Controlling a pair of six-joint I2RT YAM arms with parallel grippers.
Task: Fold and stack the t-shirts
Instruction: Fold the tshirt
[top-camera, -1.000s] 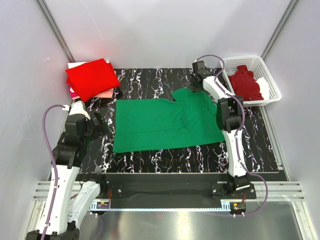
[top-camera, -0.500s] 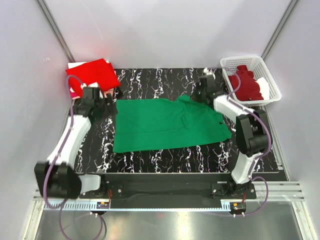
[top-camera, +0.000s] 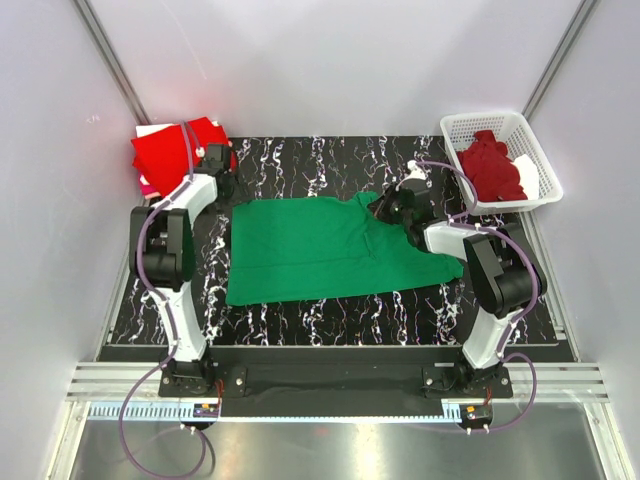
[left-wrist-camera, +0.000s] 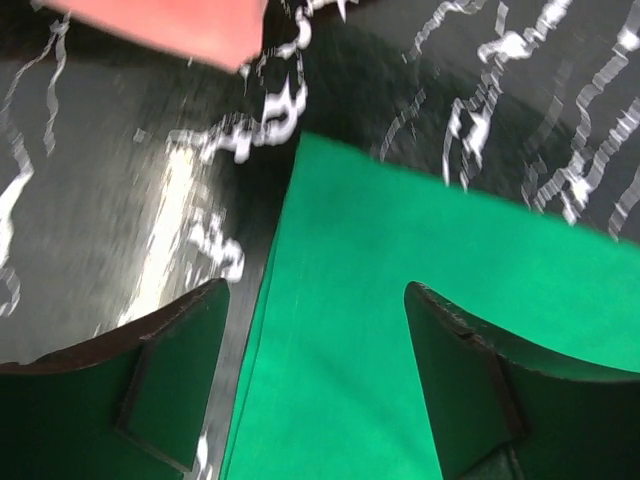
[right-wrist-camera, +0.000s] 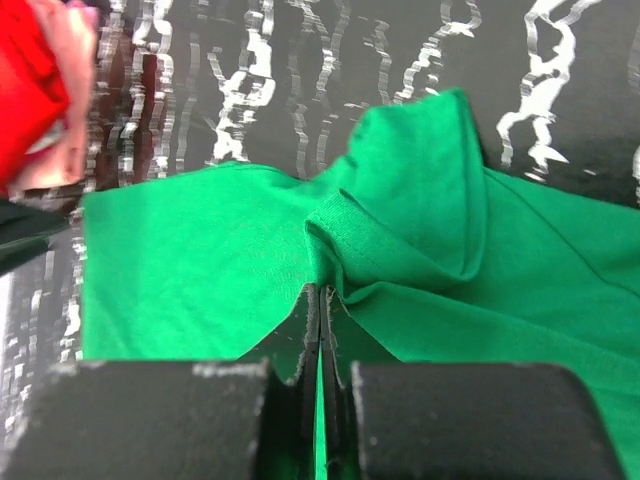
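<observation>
An emerald green t-shirt (top-camera: 320, 250) lies spread on the black marbled mat (top-camera: 300, 320). My left gripper (top-camera: 222, 187) is open over its back left corner (left-wrist-camera: 330, 230), one finger (left-wrist-camera: 170, 370) off the cloth and the other (left-wrist-camera: 480, 380) above it. My right gripper (top-camera: 388, 206) is shut at a raised fold of the green t-shirt (right-wrist-camera: 400, 240) near its back right part, the cloth bunched at my fingertips (right-wrist-camera: 320, 300). A folded bright red t-shirt (top-camera: 165, 152) lies on pink cloth at the back left. A dark maroon t-shirt (top-camera: 492, 165) sits in the basket.
The white lattice basket (top-camera: 545, 165) stands at the back right and also holds white cloth (top-camera: 528, 175). Pink cloth (left-wrist-camera: 170, 25) shows just beyond the green corner in the left wrist view. Grey walls close in on both sides.
My left arm swung from the near left up to the green shirt's back left corner. My right gripper moved toward the near side and slightly left, and the shirt's back right sleeve folded inward.
</observation>
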